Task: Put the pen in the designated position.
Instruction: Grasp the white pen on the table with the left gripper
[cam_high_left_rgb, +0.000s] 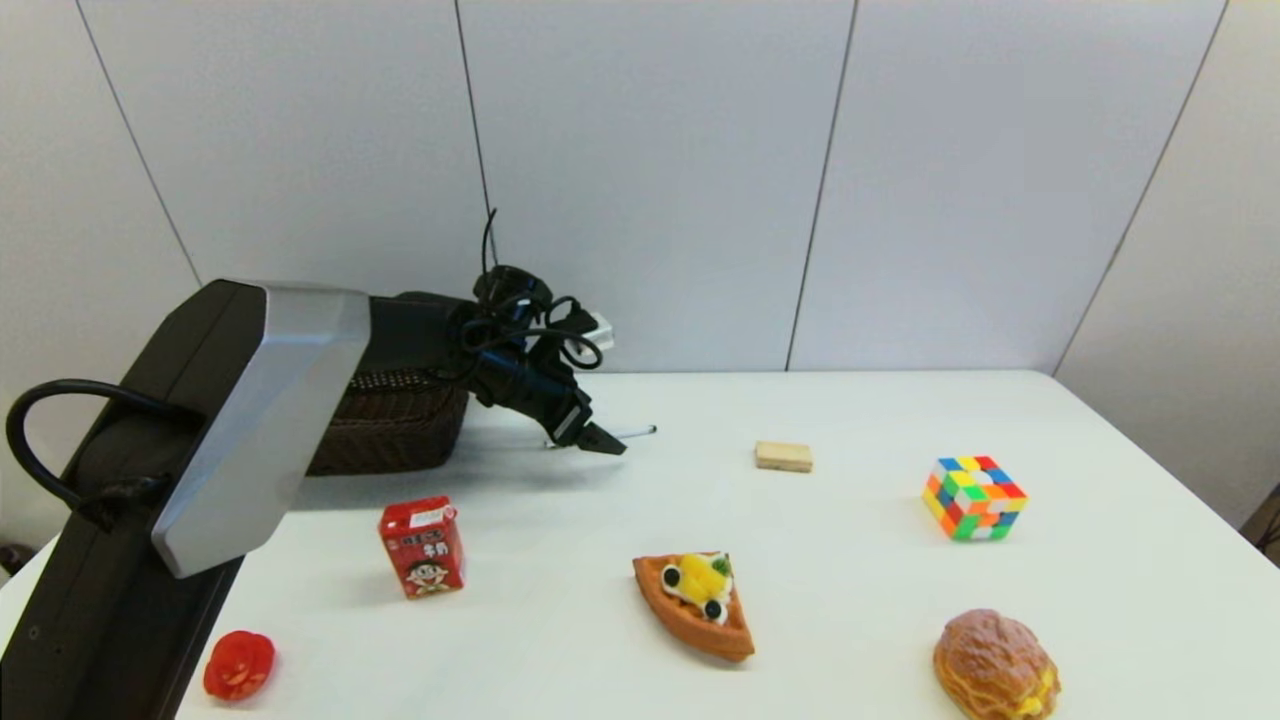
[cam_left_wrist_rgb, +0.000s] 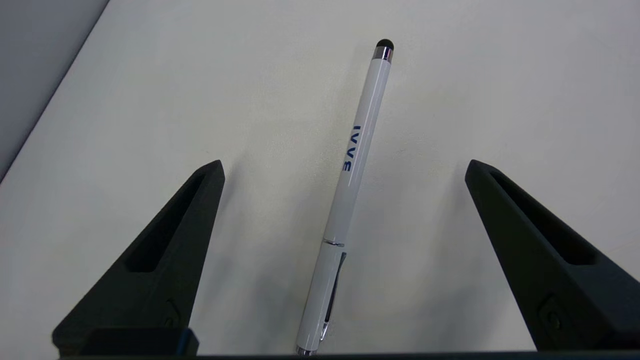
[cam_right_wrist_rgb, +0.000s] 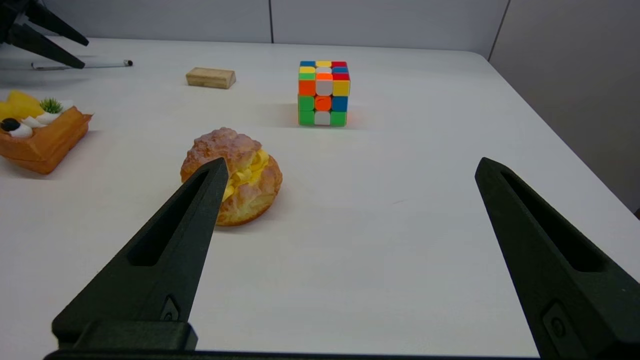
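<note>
Left gripper (cam_left_wrist_rgb: 344, 167) hovers spread wide over the white table (cam_left_wrist_rgb: 500, 75), just beside the basket (cam_high_left_rgb: 390, 430), fingers touching nothing. Between its fingers the pen (cam_left_wrist_rgb: 350, 190) lies flat on bare tabletop. Right gripper (cam_right_wrist_rgb: 350, 167), parked near the bun (cam_right_wrist_rgb: 235, 175), also gapes, holding nothing.

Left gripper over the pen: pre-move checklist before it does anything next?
1. Left gripper open: ok.
2. Pen lying flat on the white table, between the fingers, neither touching it: ok.
3. Pen outside the wicker basket: ok.
4. Wooden block apart from the pen: ok.
5. Pen in the designated position: cannot tell, nothing marks it.
6. Right gripper open near the cream puff, away: ok.
</note>
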